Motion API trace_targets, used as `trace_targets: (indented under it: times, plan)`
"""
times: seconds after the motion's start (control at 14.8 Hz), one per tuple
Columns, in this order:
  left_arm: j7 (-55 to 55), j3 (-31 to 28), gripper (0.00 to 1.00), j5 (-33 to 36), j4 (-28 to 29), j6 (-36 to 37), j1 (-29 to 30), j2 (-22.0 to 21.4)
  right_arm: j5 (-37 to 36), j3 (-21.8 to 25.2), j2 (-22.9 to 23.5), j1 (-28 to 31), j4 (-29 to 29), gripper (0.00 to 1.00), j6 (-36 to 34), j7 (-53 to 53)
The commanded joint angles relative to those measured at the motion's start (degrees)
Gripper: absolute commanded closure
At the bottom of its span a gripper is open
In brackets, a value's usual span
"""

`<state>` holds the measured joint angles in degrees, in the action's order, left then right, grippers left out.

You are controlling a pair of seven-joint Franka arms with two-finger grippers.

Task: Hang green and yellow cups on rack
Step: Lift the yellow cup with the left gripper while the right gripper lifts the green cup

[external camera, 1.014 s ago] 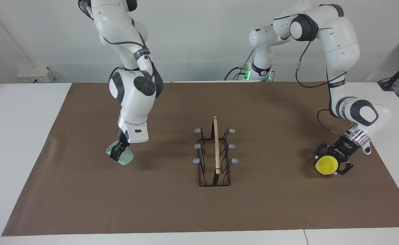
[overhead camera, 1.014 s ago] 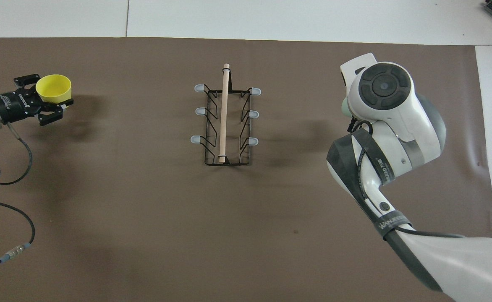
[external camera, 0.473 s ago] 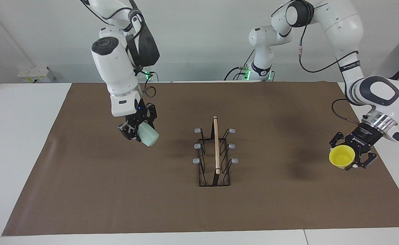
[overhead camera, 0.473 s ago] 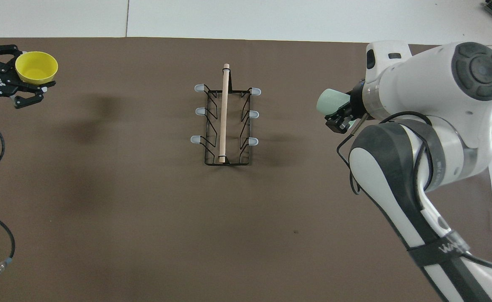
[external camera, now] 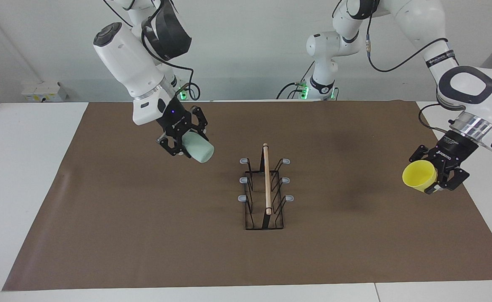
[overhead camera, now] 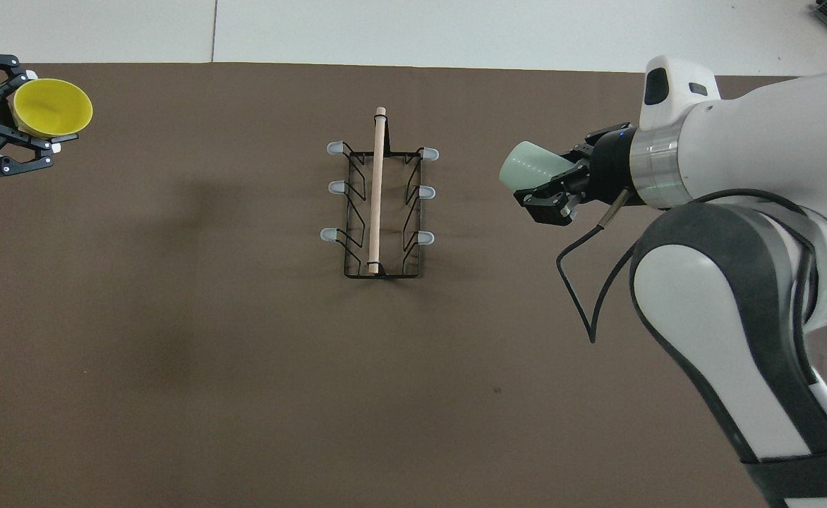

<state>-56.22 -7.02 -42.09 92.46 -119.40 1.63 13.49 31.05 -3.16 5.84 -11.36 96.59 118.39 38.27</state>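
Both cups are up in the air. Our right claw [external camera: 184,138] grips the green cup [external camera: 199,147] over the mat [external camera: 145,235], lying tilted, toward the right arm's end of the rack [external camera: 265,188]. Left claw [external camera: 437,175] grips the yellow cup [external camera: 418,176] over the mat edge at the left arm's end. All six prongs are bare. Next we'd turn each cup mouth-down, line it over a prong [external camera: 244,161], lower slowly, one arm at a time.

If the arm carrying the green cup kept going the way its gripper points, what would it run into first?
Probably the rack: the right gripper, up in the air with the green cup, points down toward it, though it might meet the brown mat first.
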Motion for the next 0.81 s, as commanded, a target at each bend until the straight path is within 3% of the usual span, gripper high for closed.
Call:
trace_targets:
  times: [0.0, 0.34, 0.61, 0.74]
  plan:
    - [0.6, 2.4, 1.0, 4.6, 4.1, 0.3, -0.5, -4.9, 9.0, -0.4, -2.1, 1.1, 3.7, 1.0, 3.3, 4.9]
    - [0.7, 11.7, 1.0, 18.4, 10.2, -3.2, -0.4, -11.5, 28.7, -0.3, -6.0, 2.5, 12.0, 1.0, 7.9, 18.7]
    - [-0.4, 19.4, 1.0, 26.2, 21.2, -16.2, -0.5, -16.7, 41.7, -0.3, -10.7, 5.3, 20.8, 1.0, 8.7, 33.1]
    - [-1.4, 20.8, 1.0, 26.6, 23.3, -18.1, -0.9, -17.4, 46.8, -0.3, -12.5, 5.4, 24.6, 1.0, 9.7, 37.6]
